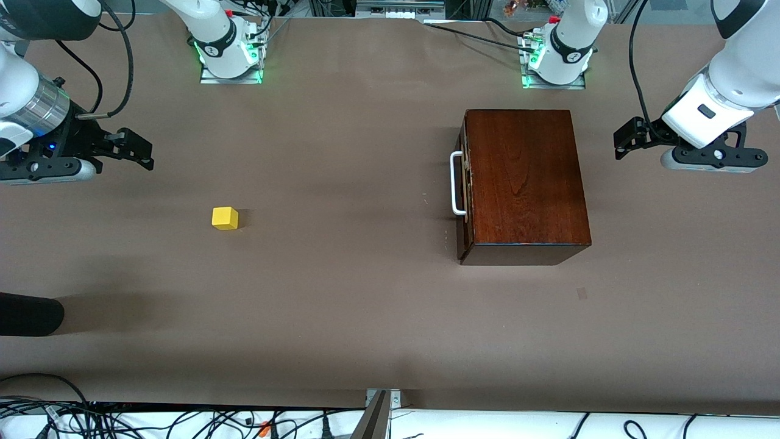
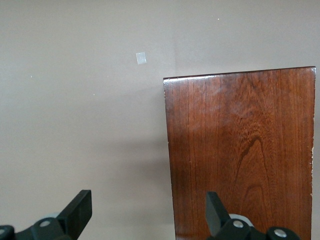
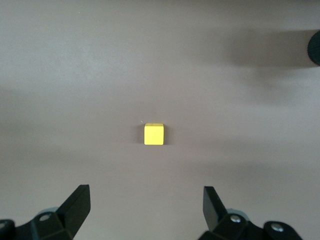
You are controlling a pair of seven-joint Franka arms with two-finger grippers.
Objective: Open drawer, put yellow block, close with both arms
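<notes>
The yellow block [image 1: 225, 217] lies on the brown table toward the right arm's end, and shows too in the right wrist view [image 3: 154, 134]. The dark wooden box [image 1: 524, 183] stands toward the left arm's end. Its drawer [image 1: 467, 189] is pushed in, and the white handle [image 1: 456, 183] faces the block. My right gripper [image 1: 143, 149] hangs open and empty over bare table near the block [image 3: 146, 197]. At the box's end away from the handle, my left gripper [image 1: 623, 141] hangs open and empty. In the left wrist view the left gripper [image 2: 148, 205] straddles an edge of the box top [image 2: 245, 150].
A black rounded object [image 1: 30, 314] juts in at the table's edge at the right arm's end, nearer the front camera than the block. A small pale patch [image 1: 582, 293] marks the table near the box. Cables run along the front edge.
</notes>
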